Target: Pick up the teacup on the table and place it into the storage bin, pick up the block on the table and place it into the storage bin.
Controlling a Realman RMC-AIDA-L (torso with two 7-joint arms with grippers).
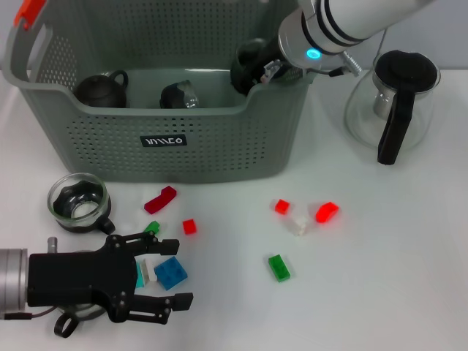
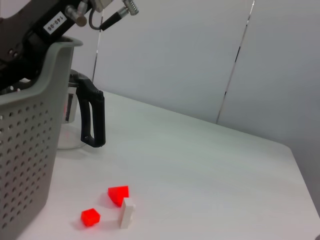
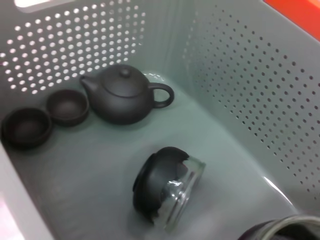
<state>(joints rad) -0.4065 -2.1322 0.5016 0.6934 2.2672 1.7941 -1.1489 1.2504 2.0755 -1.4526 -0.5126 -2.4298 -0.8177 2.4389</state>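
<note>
Bright, even light falls from overhead on the white table (image 1: 380, 292), where the scattered blocks cast only faint, short shadows. The red blocks (image 1: 327, 212) glow oversaturated, with soft, smeared edges. Inside the storage bin (image 3: 240, 75) the light is dimmer, daylight glares through the wall holes, and the glass cup (image 3: 167, 187) lies slightly blurred.

My left fingers (image 1: 164, 281) are black. The storage bin (image 1: 219, 150) is grey-green, dotted with rows of small holes, with an orange handle top (image 1: 31, 10) and a black label (image 1: 163, 140) lettered white. Inside sit a dark brown teapot (image 3: 122, 94) and two dark cups (image 3: 67, 106). Red (image 1: 327, 212), green (image 1: 278, 268), blue (image 1: 170, 273) and white (image 1: 297, 224) blocks dot the white desk (image 1: 395, 263).
</note>
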